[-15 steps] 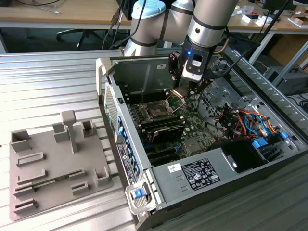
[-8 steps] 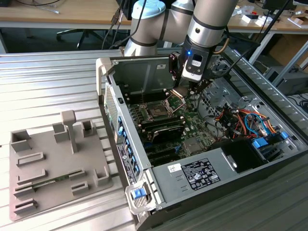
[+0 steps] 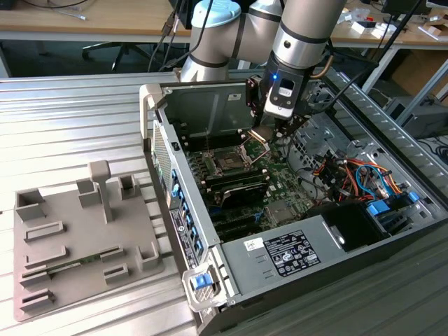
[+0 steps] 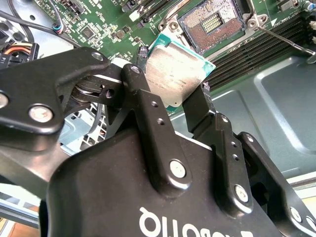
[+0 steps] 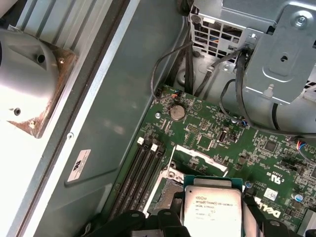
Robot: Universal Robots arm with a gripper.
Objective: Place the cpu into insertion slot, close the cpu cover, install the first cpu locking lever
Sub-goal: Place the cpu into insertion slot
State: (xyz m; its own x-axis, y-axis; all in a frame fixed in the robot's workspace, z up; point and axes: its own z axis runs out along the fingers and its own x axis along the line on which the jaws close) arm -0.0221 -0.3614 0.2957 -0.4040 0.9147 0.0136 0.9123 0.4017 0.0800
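The gripper [image 4: 172, 88] is closed on the cpu [image 4: 178, 69], clamped by two opposite edges, silvery face seen in both wrist views. In the exterior view it is held above the motherboard [image 3: 283, 178], and the insertion slot [image 3: 227, 162] is found at about eight o'clock from it, contacts uncovered, nothing seated. The placing is judged best done with the chip kept level, squared to the slot's metal rim and lowered straight, without sliding, so that no contact is bent.

You are looking at a ribbed silver metal table [image 3: 70, 126] carrying an open grey computer case [image 3: 210, 112]; beside it, on the exterior view's left, a flat grey plastic fixture plate [image 3: 77, 234] is lying.
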